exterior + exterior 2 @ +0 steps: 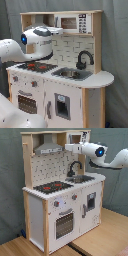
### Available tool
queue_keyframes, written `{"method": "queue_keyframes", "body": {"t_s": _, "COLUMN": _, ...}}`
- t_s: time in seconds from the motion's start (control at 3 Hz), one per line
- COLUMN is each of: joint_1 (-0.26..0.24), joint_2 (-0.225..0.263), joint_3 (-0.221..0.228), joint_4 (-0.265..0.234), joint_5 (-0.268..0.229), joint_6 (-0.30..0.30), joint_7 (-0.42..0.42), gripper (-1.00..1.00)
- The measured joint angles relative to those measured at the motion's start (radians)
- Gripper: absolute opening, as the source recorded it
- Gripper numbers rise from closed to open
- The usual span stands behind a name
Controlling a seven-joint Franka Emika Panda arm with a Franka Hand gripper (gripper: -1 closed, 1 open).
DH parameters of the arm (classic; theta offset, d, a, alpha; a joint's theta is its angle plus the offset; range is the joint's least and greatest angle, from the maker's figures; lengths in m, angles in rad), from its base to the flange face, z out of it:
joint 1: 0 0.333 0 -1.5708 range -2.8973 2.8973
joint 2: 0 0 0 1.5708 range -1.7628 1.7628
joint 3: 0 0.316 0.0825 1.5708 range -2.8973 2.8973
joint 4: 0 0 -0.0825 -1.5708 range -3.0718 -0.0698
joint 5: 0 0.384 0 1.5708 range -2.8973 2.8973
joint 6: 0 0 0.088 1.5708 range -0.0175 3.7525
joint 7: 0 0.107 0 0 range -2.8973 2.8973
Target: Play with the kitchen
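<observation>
Up front, the oven door (64,223) sits flush and closed, and the knobs (65,201) look untouched, so the play is judged barely begun. The kitchen (62,193) stands on a wooden tabletop (100,240), with bare boards on the second exterior view's right giving clear room to approach. Above that, the stovetop (52,187) and sink (70,74) lie uncovered, with the black faucet (84,59) rising behind the basin as one thing to steer around. Further back, the arm (100,152) hangs at hood (49,148) height over the counter, its tool (70,147) pointing toward the hood. Whether it's spread or pressed together, I cannot tell. The microwave (74,23) shelf caps the headroom.
</observation>
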Motion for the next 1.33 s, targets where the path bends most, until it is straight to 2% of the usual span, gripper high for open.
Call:
{"method": "queue_keyframes", "body": {"t_s": 0.67, "joint_1": 0.0, "joint_2": 0.101, "joint_3": 0.067, "joint_4": 0.085, "joint_5": 0.0, "joint_6": -0.111, "joint_7": -0.079, "gripper": 1.0}}
{"method": "queue_keyframes", "body": {"t_s": 1.0, "joint_1": 0.0, "joint_2": 0.102, "joint_3": 0.078, "joint_4": 0.087, "joint_5": 0.0, "joint_6": -0.117, "joint_7": -0.088, "gripper": 1.0}}
{"method": "queue_keyframes", "body": {"t_s": 1.33, "joint_1": 0.0, "joint_2": 0.102, "joint_3": 0.078, "joint_4": 0.087, "joint_5": 0.0, "joint_6": -0.117, "joint_7": -0.089, "gripper": -1.0}}
